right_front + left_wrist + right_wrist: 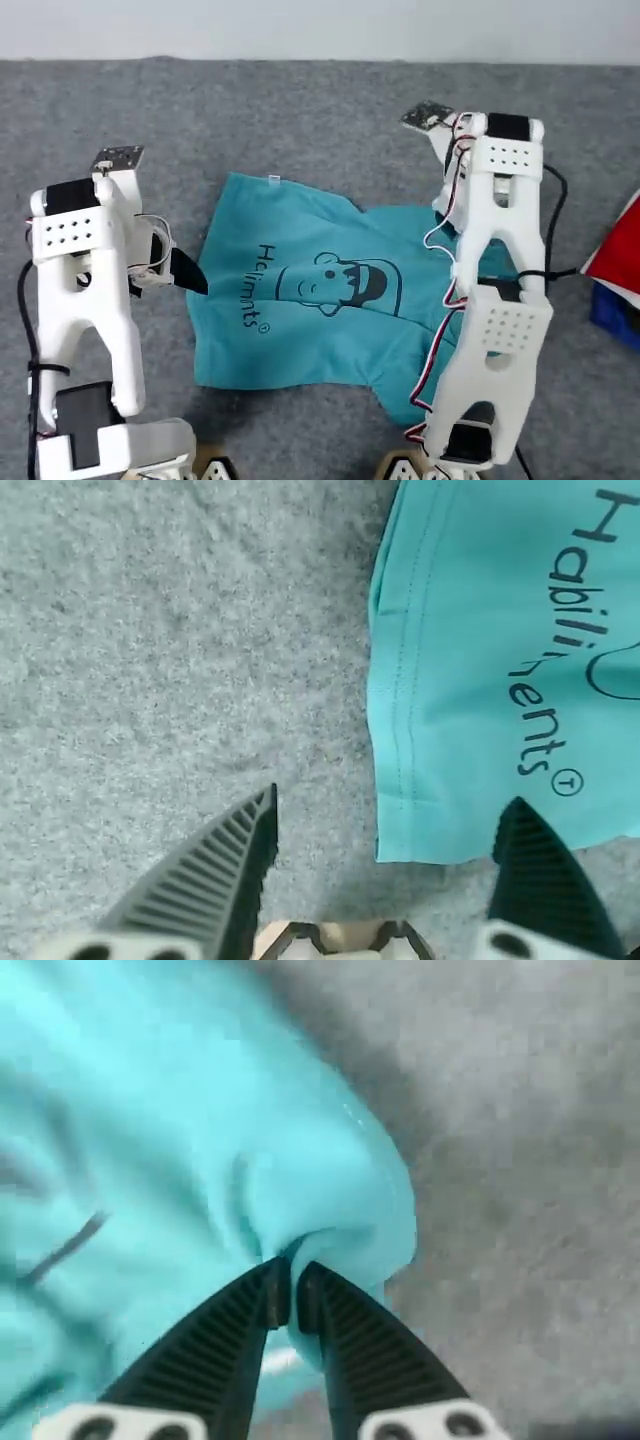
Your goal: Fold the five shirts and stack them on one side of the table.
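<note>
Up close, the right claw (290,1295) pinches the teal shirt (150,1150).

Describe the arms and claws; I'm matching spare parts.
The left arm and right arm are white shells with perforated dot-grid panels, black motors, and exposed red, white and black cables. The left claw and right claw have black, ribbed, pointed fingers on white bases.

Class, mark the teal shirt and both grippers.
teal shirt (290,345): high view, plain cloth beside the print.
left gripper (392,798): left wrist view, midway between fingertips.
right gripper (294,1270): right wrist view, midway between fingertips.
</note>
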Motion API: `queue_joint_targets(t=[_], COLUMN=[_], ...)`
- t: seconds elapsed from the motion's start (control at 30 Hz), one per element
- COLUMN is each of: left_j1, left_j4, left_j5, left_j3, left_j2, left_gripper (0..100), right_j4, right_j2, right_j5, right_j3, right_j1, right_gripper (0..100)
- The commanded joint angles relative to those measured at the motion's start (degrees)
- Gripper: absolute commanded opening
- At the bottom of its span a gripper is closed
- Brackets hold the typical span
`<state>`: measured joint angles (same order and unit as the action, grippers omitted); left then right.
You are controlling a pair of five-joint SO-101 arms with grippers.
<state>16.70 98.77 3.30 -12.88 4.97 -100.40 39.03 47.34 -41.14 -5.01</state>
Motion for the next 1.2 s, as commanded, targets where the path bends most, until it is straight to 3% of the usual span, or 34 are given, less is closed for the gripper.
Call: queue_joint_targets(t=[0.0,0.23,0.33,0.5,0.6,0.8,1.0,1.17], left_j1=[-0.1,-0.3,-0.2,-0.2,-0.1,-0.1,0.1,0.0], left_j4=[1.7,1.6,1.7,1.7,1.7,1.7,1.8,1.8], left_j5=[-0.8,-0.5,-0.5,-0.7,-0.7,-0.7,-0.7,-0.7], left_j3=[0.2,0.1,0.1,0.1,0.1,0.1,0.1,0.1], left_j2=[2.5,2.3,2.4,2.7,2.7,2.7,2.8,2.8], left_gripper=[33,33,33,33,33,33,33,33], right_j4=[-2.9,-2.8,-2.4,-1.8,2.3,21.6,24.5,24.5], right_j2=[-9.5,-25.5,-31.4,-38.9,-41.5,-36.2,-24.0,-20.7], right_j5=[3.3,13.9,14.2,14.2,14.0,5.1,4.3,4.3], right_j3=[6.8,34.1,40.1,40.1,38.8,38.9,38.7,38.7], right_j1=[-2.9,2.0,5.1,8.3,8.4,6.4,6.4,6.3], right_gripper=[0.9,3.8,14.3,38.0,46.7,47.4,46.8,31.1])
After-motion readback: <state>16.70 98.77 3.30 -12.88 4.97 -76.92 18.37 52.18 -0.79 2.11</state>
